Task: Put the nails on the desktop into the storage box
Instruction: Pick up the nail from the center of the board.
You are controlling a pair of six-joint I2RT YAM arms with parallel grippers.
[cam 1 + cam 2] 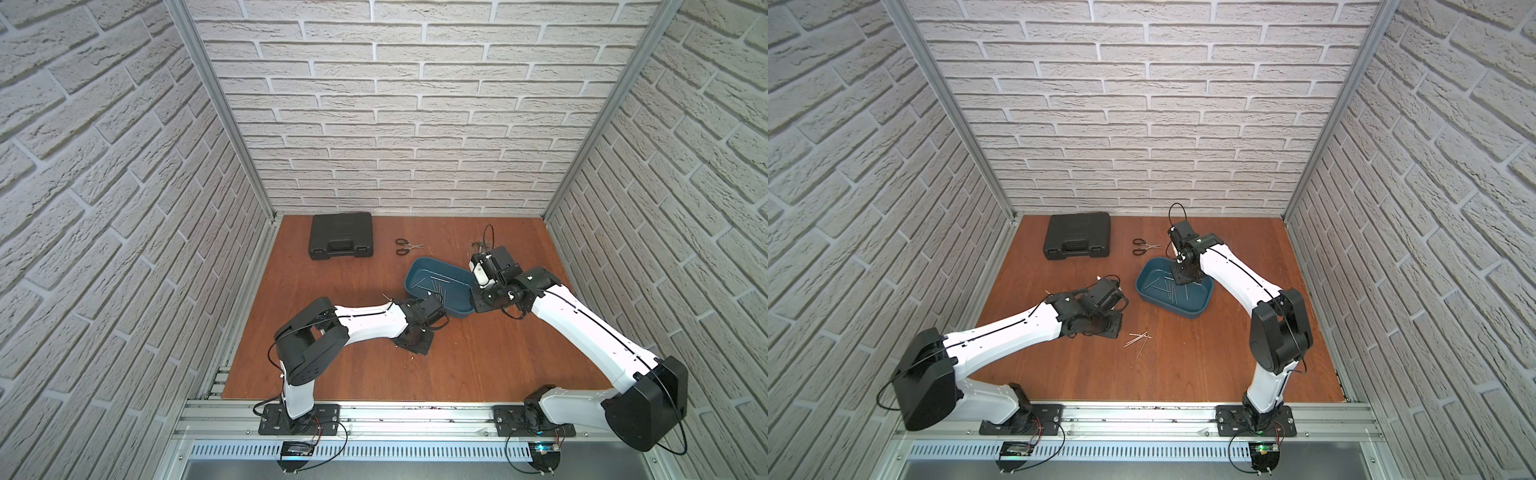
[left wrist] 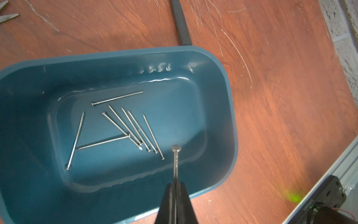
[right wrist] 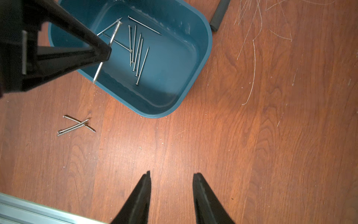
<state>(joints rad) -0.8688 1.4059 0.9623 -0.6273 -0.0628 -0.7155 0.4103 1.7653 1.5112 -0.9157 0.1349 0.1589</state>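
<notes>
While left gripper [image 2: 175, 186] pinches one nail [image 2: 175, 161] over the box [image 2: 222, 108], eight nails [image 2: 124, 126] already lie inside. Right gripper [image 3: 171, 176] hangs spread, empty, above the desktop [image 3: 232, 135]. About three loose nails [image 3: 76, 126] remain beside the box. Well past halfway, I judge.

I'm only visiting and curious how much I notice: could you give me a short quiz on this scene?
1. True or false: the left gripper pinches a thin silvery metal nail above the teal-blue plastic storage box.
2. Is the right gripper open or shut?
3. Where do the loose nails outside the box lie? A) on the reddish-brown wooden desktop B) on the black case

Key: 1 true; 2 open; 3 A.
</notes>
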